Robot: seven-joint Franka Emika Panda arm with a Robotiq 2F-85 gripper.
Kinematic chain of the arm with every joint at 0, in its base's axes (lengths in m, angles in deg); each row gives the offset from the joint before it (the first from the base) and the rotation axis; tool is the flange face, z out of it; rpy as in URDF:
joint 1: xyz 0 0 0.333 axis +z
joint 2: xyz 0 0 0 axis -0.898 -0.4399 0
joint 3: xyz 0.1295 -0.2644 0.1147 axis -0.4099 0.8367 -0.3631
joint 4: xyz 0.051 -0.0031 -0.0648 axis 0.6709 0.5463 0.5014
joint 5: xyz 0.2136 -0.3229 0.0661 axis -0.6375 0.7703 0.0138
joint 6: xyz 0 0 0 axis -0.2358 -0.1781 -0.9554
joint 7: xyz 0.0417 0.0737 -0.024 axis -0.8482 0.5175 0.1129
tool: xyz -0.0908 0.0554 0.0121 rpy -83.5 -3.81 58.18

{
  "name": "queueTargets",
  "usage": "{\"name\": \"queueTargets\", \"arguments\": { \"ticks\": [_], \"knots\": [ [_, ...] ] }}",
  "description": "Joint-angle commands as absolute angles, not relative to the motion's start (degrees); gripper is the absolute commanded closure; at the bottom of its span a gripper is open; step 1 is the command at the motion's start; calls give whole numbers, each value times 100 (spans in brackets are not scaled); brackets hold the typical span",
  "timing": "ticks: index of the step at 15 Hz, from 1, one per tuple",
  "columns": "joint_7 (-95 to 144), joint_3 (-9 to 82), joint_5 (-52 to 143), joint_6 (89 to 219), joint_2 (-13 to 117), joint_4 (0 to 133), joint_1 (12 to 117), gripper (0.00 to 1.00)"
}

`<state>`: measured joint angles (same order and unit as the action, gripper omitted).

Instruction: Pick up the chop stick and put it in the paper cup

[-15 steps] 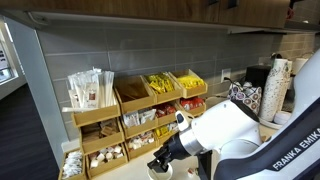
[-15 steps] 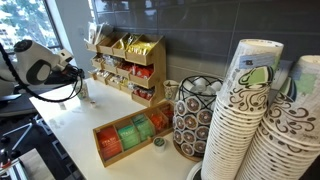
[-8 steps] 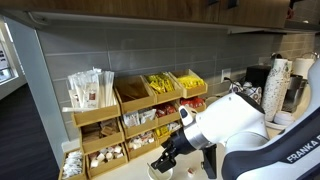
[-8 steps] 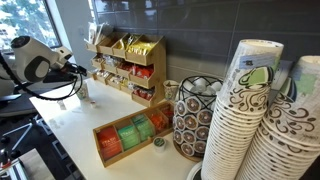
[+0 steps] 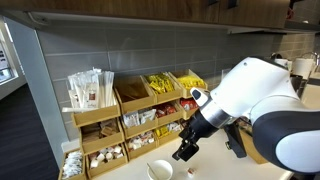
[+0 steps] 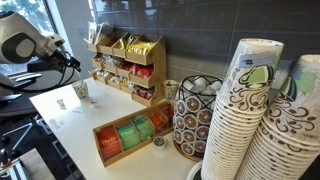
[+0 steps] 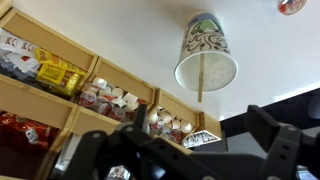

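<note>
The paper cup (image 7: 206, 50), pale with a faint print on its side, stands on the white counter, and the chop stick (image 7: 200, 82) rests inside it, poking out past the rim. The cup also shows in both exterior views (image 5: 160, 171) (image 6: 80, 91). My gripper (image 7: 190, 150) is open with nothing between its dark fingers (image 7: 282, 140). It hangs above the cup and off to one side (image 5: 186, 152), clear of cup and stick.
A wooden rack (image 5: 125, 115) of packets and creamers stands against the tiled wall right behind the cup. On the counter are a wooden tea box (image 6: 128, 138), a wire pod holder (image 6: 195, 118) and tall stacks of patterned cups (image 6: 250, 120).
The jaws have opened, and the arm has lifted and drawn back from the cup. The chop stick stays in the cup.
</note>
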<state>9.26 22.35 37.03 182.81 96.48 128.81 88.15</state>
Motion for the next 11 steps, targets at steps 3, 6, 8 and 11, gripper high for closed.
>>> {"name": "queueTargets", "arguments": {
  "ticks": [3,6,8,11],
  "knots": [
    [1695,2167,3542,16519,10472,12717,8772,0],
    [1970,2140,3479,15767,10713,12552,8703,0],
    [2072,2127,3467,15473,10811,12494,8675,0],
    [1957,2115,3526,15608,10750,12458,8670,0]
  ]
}}
